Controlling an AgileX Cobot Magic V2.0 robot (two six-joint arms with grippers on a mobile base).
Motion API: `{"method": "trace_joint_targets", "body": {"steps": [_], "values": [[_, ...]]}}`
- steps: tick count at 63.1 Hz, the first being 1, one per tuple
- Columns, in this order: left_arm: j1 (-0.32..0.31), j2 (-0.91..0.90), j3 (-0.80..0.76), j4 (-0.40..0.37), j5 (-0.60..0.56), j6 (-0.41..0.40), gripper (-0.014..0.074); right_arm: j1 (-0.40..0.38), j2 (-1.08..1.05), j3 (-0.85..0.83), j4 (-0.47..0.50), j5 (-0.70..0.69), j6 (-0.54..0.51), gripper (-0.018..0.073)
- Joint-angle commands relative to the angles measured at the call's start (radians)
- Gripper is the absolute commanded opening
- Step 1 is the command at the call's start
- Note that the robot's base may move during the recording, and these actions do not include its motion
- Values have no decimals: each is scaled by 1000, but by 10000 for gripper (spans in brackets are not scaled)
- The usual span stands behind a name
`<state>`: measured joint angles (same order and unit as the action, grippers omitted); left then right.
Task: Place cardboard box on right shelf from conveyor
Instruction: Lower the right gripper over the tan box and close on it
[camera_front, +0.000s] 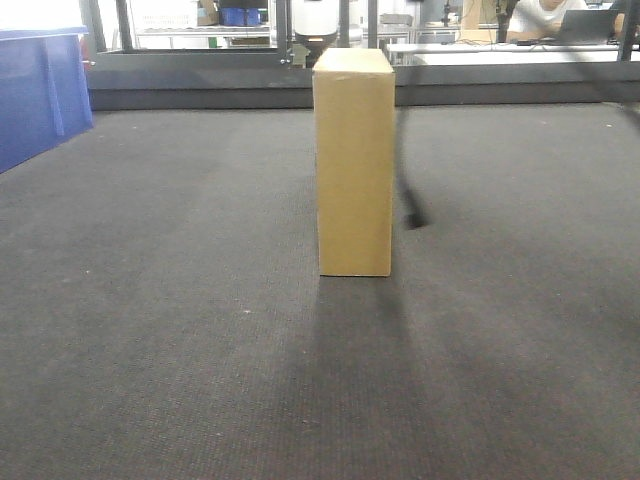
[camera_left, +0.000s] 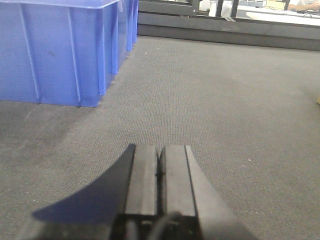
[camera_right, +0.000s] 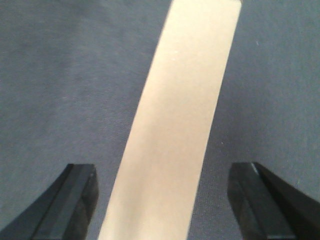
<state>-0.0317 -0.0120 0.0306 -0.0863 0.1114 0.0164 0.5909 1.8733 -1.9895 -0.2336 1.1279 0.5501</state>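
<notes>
Spread wide and empty, the right gripper (camera_right: 162, 182) is flanking the cardboard box (camera_front: 353, 165), which is standing upright, long axis vertical

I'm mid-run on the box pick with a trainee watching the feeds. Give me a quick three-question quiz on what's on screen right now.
1. True or false: the cardboard box lies flat on its broadest face on the conveyor.
2. Fill in: the left gripper, low over the belt near a blue bin, has its fingers ___.
3. Which gripper has the box between its fingers, with a gap on each side? A) left gripper B) right gripper C) neither

Key: 1 false, it stands upright on end. 2 shut. 3 B.
</notes>
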Motion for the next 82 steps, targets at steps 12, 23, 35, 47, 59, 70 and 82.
{"method": "trace_joint_targets", "body": {"steps": [12,23,35,47,59,70,82], "values": [[1,-12,-3,-5,-84,-5,-119,11,40,-125,-112,19,145,624],[1,-12,-3,-5,-84,-5,-119,11,58,-125,-114,-4,165,624],[1,-12,-3,-5,-84,-5,-119,11,80,-121,-114,-39,183,624],[1,-12,-3,-5,-84,-5,-119,11,115,-121,-115,-18,183,624],[1,-12,-3,-5,-84,-5,-119,9,147,-117,-115,-12,183,624],[1,-12,-3,-5,-84,-5,-119,2,166,-109,-115,-10,183,539],[1,-12,-3,-5,-84,-5,-119,-6,167,-109,-114,-9,182,233]]}}
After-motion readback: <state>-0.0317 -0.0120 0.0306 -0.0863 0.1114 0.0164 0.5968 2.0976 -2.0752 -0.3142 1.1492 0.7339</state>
